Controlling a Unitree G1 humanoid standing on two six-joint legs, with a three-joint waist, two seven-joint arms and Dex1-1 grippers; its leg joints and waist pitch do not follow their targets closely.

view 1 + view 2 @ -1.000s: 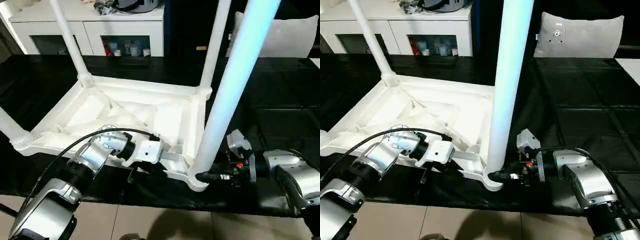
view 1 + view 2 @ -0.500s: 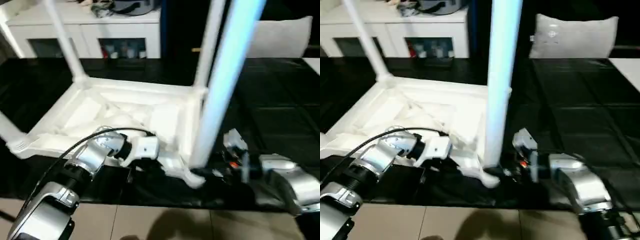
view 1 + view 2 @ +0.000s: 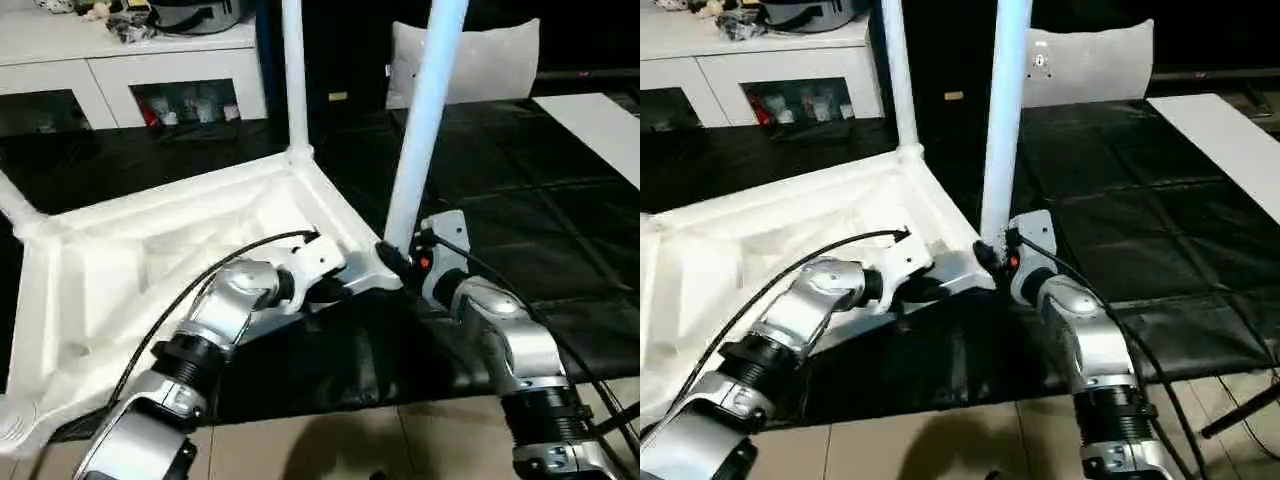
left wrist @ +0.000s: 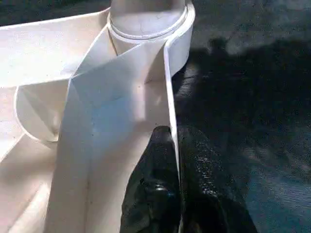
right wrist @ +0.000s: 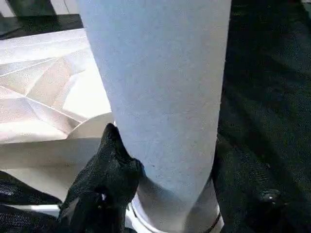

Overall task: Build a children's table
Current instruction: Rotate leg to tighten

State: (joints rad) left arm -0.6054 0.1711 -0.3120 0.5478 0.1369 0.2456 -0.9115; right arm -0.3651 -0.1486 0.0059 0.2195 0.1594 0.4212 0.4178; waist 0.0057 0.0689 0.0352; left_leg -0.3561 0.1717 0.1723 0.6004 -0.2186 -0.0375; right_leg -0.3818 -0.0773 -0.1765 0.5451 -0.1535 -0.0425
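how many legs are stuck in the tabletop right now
3 in view: one leg at the near corner by the right gripper, one at the far corner, one at the left corner. A fourth may be hidden.

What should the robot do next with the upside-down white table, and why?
Probably let go of the near white tube leg and turn back for another twist. The right gripper straddles its base at the white plastic tabletop's corner socket, while the left gripper pinches the rim, steadying it.
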